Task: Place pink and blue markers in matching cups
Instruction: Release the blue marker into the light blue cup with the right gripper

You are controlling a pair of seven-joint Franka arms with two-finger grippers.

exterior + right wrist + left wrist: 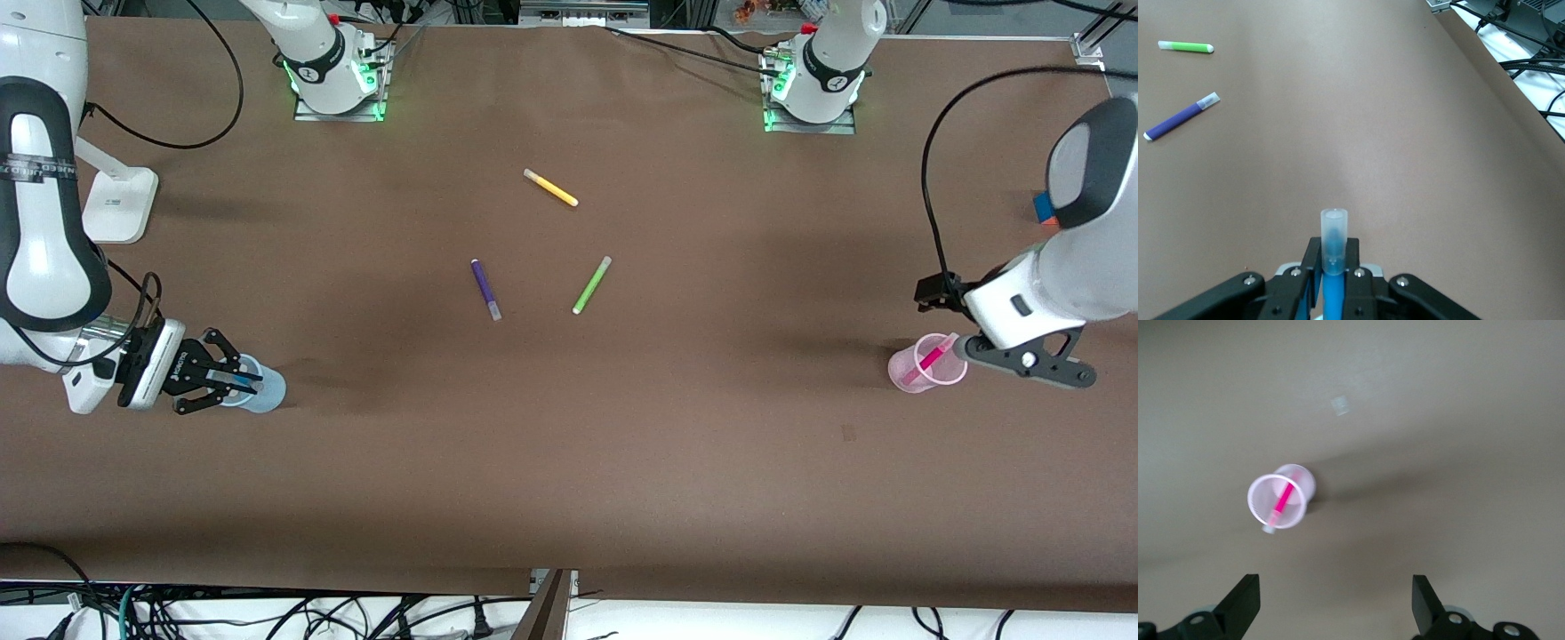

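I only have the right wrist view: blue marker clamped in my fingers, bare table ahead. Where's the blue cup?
Observer: The right gripper holds the blue marker right over the blue cup, at the right arm's end of the table.
Operator: And the pink one, is it done?
Observer: Yes. The pink marker leans inside the pink cup, at the left arm's end.
Operator: Is the left gripper clear of it?
Observer: The left gripper is open, above the pink cup and touching nothing.
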